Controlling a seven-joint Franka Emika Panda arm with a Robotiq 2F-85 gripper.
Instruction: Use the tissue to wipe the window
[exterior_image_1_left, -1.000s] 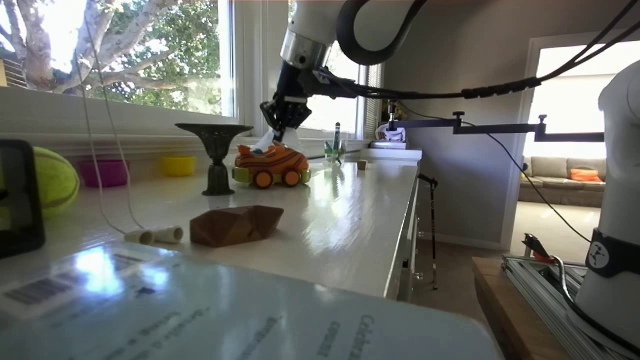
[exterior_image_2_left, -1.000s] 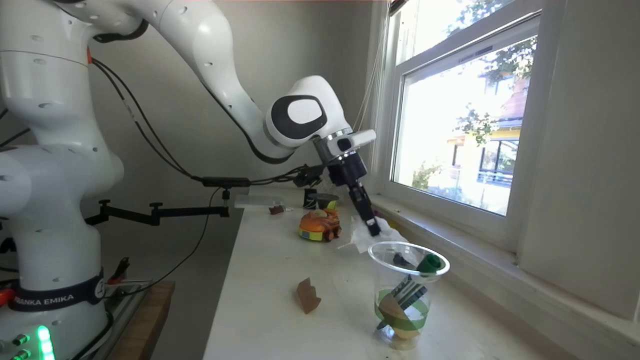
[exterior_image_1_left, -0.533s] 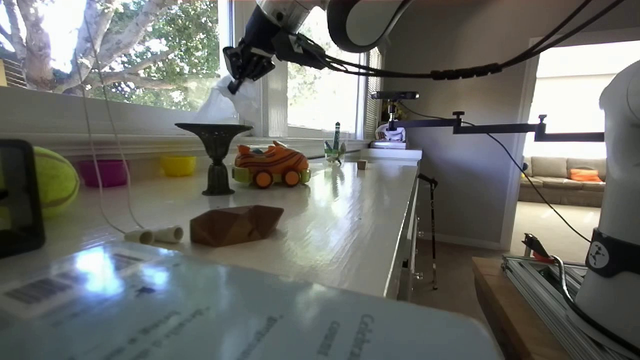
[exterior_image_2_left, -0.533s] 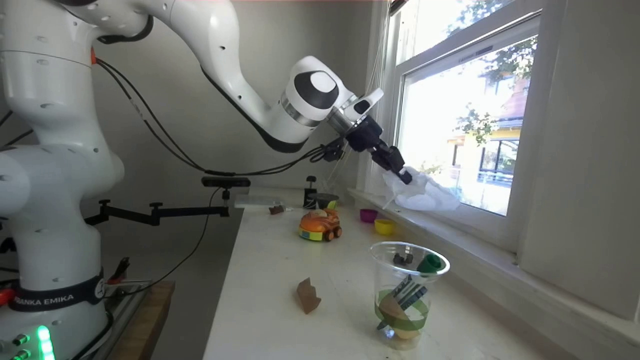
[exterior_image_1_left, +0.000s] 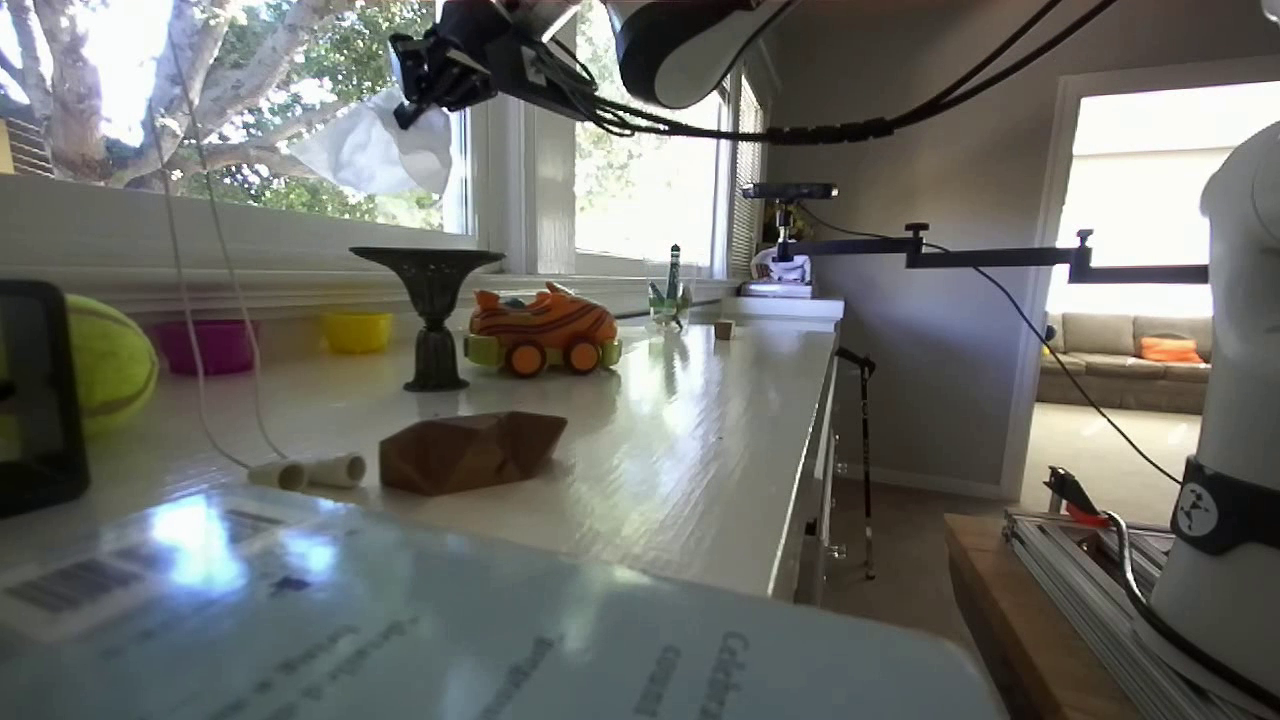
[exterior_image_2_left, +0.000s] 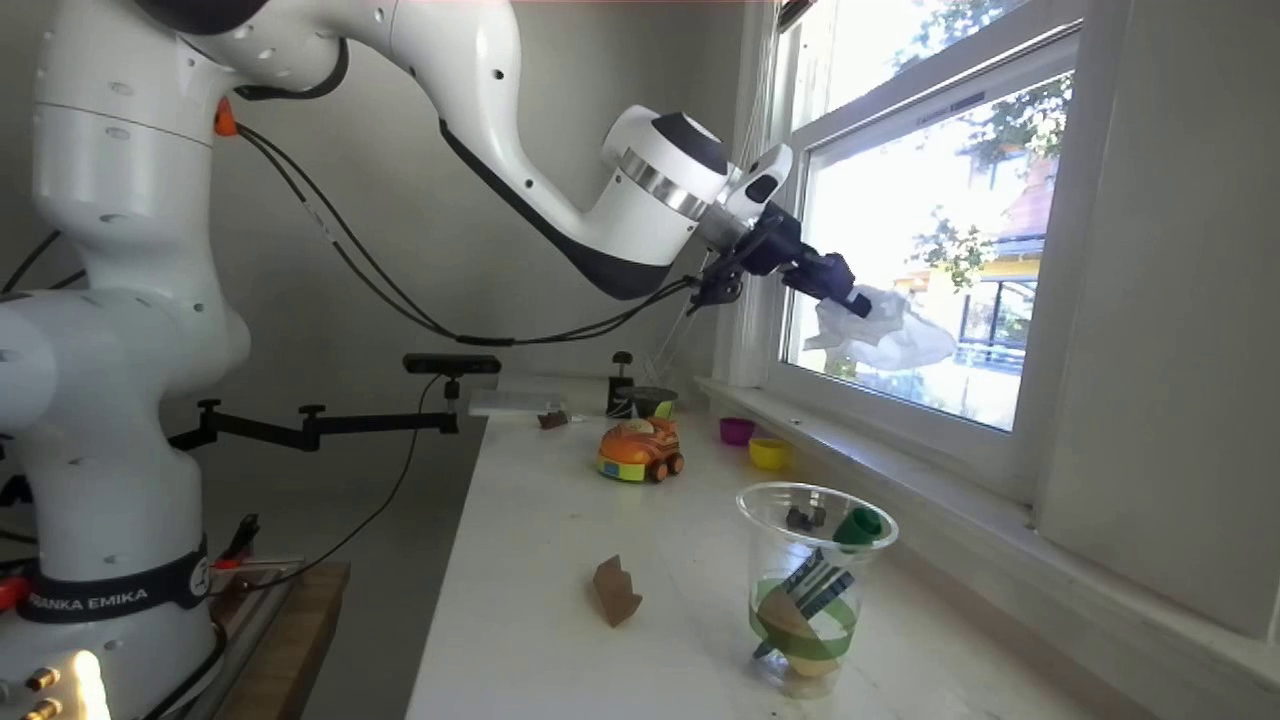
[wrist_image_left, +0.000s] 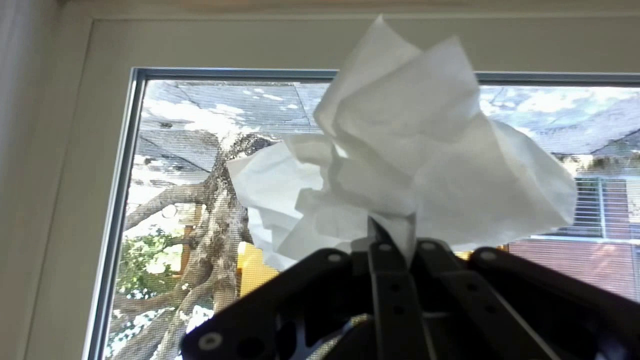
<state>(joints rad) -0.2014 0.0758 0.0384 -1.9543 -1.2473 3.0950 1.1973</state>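
Observation:
The tissue is a crumpled white sheet in both exterior views (exterior_image_1_left: 365, 150) (exterior_image_2_left: 895, 338), held in the air above the sill. It fills the middle of the wrist view (wrist_image_left: 415, 135). My gripper (wrist_image_left: 392, 227) is shut on it, pinching its near part, which hides the fingertips in part. The gripper also shows in both exterior views (exterior_image_1_left: 405, 112) (exterior_image_2_left: 858, 302), tilted towards the window. The window (exterior_image_1_left: 260, 70) is a glass pane in a white frame, with trees behind it; it also shows (exterior_image_2_left: 900, 210) (wrist_image_left: 185, 210). The tissue is in front of its lower part; I cannot tell whether they touch.
On the white counter stand a dark pedestal bowl (exterior_image_1_left: 432, 310), an orange toy truck (exterior_image_2_left: 640, 450), purple (exterior_image_2_left: 737, 431) and yellow (exterior_image_2_left: 769, 453) cups and a clear cup (exterior_image_2_left: 820, 590). A brown lump (exterior_image_1_left: 470, 452) lies nearer. Blind cords (exterior_image_1_left: 205, 190) hang by the window.
My gripper has lifted the tissue from counter height beside the toy truck, up and towards the window. It is now in front of the glass pane, still in the gripper.

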